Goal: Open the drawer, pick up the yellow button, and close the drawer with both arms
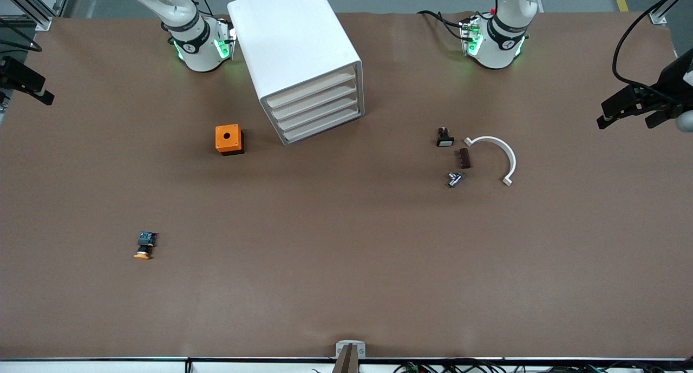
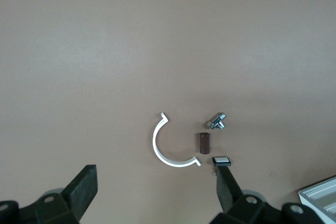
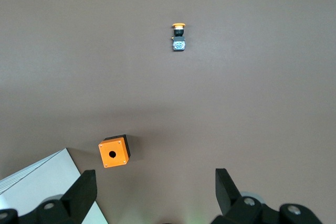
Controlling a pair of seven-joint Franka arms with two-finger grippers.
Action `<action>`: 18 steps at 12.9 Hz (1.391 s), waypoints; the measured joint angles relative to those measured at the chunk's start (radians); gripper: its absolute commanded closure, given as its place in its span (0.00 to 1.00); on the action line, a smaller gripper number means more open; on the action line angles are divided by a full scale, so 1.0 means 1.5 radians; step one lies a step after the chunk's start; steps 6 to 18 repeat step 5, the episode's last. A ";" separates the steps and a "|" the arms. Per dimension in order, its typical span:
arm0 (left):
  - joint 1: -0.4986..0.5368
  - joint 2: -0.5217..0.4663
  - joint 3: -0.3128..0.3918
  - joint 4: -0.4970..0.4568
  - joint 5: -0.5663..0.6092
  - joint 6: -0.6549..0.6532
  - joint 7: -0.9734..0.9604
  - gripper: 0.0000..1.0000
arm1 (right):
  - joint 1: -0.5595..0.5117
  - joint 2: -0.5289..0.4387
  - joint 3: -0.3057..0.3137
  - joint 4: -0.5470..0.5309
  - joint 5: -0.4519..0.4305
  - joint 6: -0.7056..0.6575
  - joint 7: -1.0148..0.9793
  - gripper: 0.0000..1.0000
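button [image 1: 144, 245] lying out on table [image 1: 346, 286] toward front edge, right arm's end, not in cabinet [image 1: 301, 59] | drawers all flush | left gripper [image 2: 157, 195] spread wide, parked high over clip [image 2: 167, 146] | right gripper [image 3: 155, 195] spread wide, high over orange box [image 3: 114, 151] | both waiting

The right pincer [image 3: 152, 190] hangs open above the bench [image 3: 262, 103]. The button [image 3: 178, 37] lies apart from the orange box [image 3: 114, 151].

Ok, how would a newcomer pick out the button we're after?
Start at the white drawer cabinet, then the orange box beside it. The button lies alone, much nearer the front camera, toward the right arm's end. It is tiny: orange cap, black body, bluish-green rear.
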 measured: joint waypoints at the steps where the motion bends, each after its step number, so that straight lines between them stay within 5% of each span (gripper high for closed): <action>1: 0.000 0.001 0.000 0.000 0.000 0.000 0.000 0.00 | 0.000 -0.001 -0.001 0.000 0.000 0.001 -0.001 0.00; 18: 0.000 0.001 0.000 0.001 0.000 -0.001 0.000 0.00 | 0.000 -0.001 -0.002 -0.001 -0.003 0.008 -0.003 0.00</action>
